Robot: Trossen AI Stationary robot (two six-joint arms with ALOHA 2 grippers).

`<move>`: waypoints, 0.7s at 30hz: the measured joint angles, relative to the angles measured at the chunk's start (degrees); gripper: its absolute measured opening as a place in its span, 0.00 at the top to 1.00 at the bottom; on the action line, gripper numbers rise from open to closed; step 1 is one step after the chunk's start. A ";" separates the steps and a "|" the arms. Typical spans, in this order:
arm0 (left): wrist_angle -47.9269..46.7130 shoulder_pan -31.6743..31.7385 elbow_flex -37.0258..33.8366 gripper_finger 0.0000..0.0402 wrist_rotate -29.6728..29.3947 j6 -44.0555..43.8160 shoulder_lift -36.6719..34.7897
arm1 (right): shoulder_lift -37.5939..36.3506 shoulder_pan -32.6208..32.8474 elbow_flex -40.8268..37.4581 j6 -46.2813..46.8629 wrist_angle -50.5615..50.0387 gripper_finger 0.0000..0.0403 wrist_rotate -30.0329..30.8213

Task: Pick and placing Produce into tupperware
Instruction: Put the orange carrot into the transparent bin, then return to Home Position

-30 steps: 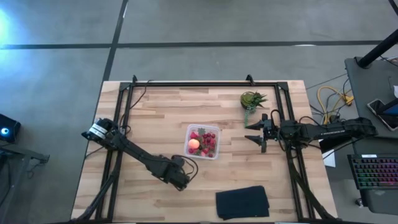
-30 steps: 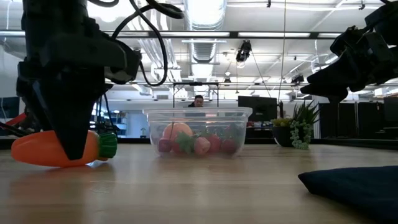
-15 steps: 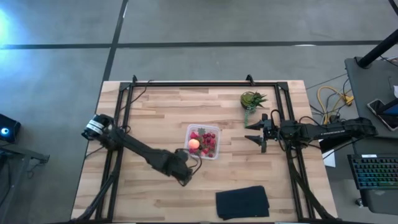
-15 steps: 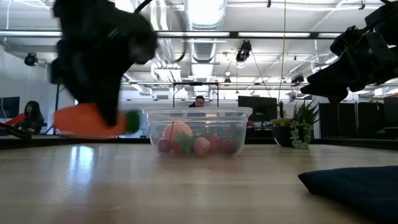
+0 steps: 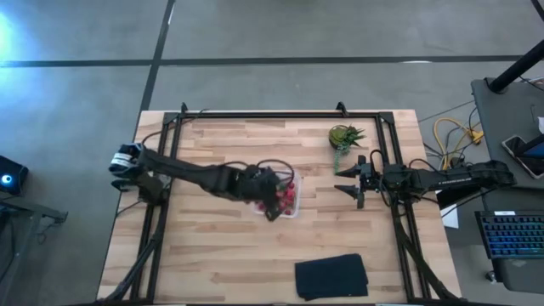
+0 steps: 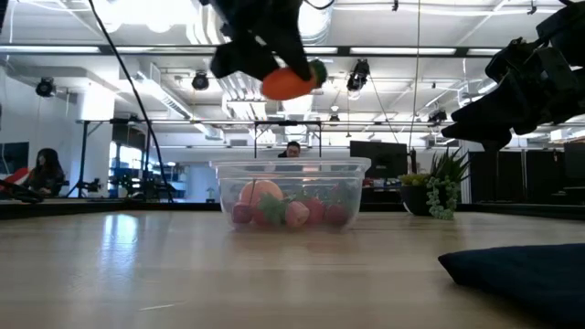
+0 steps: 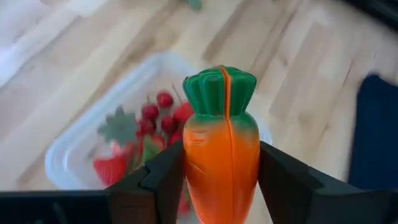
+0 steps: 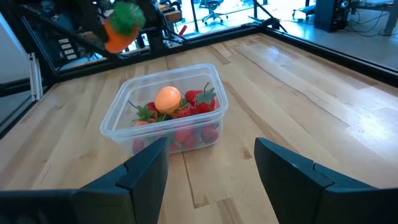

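My left gripper [image 5: 270, 191] is shut on the orange carrot with a green top [image 7: 222, 143], high above the clear tupperware [image 8: 165, 118]. In the low view the carrot [image 6: 291, 80] hangs well over the tupperware's rim [image 6: 292, 164]. Inside the tupperware lie red berries [image 8: 199, 102] and a pink-orange round fruit [image 8: 168, 98], resting on its floor. My right gripper [image 5: 347, 181] waits open and level to the right of the tupperware, its fingers pointing at it. My left gripper pinches the carrot's orange body [image 7: 221, 165] between its two fingers [image 7: 165, 180], one on each side. The green top [image 7: 219, 90] sticks out to one side, so the carrot lies across the fingers. The carrot is lifted clear, above the tupperware.
A spiky green potted plant [image 5: 344, 136] stands far right of the tupperware, close to my right gripper. A black folded cloth [image 5: 331, 276] lies near the table's near edge. Bare wood [image 5: 195, 246] stretches left and near. People sit in the room behind [image 6: 46, 169].
My left gripper has carried the carrot up off the table from the near-left area and swung toward the far right, ending above the tupperware. The carrot went from resting on the wood to being lifted clear. My right arm has kept still.
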 joint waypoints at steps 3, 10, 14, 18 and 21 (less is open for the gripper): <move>2.21 2.45 0.19 0.53 0.07 0.10 0.75 | 0.00 0.00 0.00 0.00 0.00 0.43 0.00; 3.60 5.06 -0.34 0.33 0.77 -0.17 3.11 | -0.01 0.00 0.00 0.00 0.00 0.43 0.00; 7.15 5.15 0.64 0.25 0.37 -0.11 3.25 | 0.00 -0.01 0.00 0.00 0.00 0.43 0.00; 13.84 5.15 1.21 0.24 0.07 3.05 1.90 | 0.00 -0.01 0.00 0.00 0.01 0.43 0.00; 14.98 5.14 2.01 0.24 1.38 4.78 -0.48 | 0.00 -0.02 0.00 0.00 0.02 0.43 0.00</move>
